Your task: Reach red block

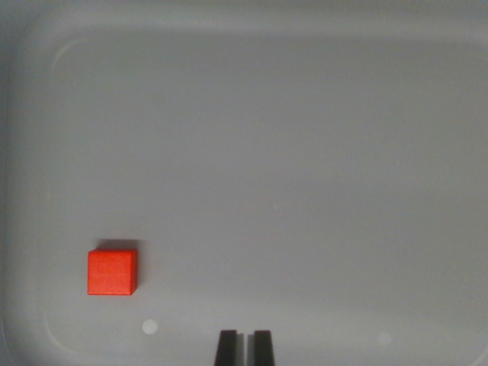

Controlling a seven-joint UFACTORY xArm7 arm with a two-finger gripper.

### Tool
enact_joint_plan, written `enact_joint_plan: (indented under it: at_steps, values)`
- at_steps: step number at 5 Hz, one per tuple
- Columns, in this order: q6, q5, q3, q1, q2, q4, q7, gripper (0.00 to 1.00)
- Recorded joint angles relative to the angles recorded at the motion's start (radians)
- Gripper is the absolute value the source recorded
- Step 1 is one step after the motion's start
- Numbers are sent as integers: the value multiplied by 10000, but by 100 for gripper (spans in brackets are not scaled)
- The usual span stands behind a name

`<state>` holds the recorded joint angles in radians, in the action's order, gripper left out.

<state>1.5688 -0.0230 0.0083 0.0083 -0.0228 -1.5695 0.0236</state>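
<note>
So in your wrist view you were looking straight down into a pale grey tray (46, 91) with rounded corners and a raised rim running around the frame. The red block (112, 272) sat on the tray floor toward the wrist view's lower left, flat on one face, casting a small shadow along its top edge. It wasn't touching the rim, just sitting a bit inside the curved corner.

Your gripper (245, 349) poked in at the bottom edge, roughly centre. Only the two dark fingertips (226, 349) showed, and they were pressed nearly together with just a thin pale sliver between them, nothing pinched in there. The block was well off to the wrist view's left of those tips and a little higher in the frame, so you weren't on it at that point, clear gap between the two.

There was a small light round spot (149, 327) on the tray floor between the block and the fingers, and a fainter one (383, 337) over on the right. Could've been a glare reflection or a mark in the plastic, honestly too soft to say.
</note>
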Motion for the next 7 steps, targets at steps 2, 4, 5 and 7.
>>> enact_joint_plan:
  at_steps: [2, 4, 5, 7]
  values:
    - [-13, 0, 2, 2, -3, 10, -2, 0]
    - [-83, 2, 14, 14, -19, 64, -10, 0]
    - [-83, 2, 14, 14, -19, 64, -10, 0]
    - [-210, 5, 34, 36, -47, 162, -25, 0]
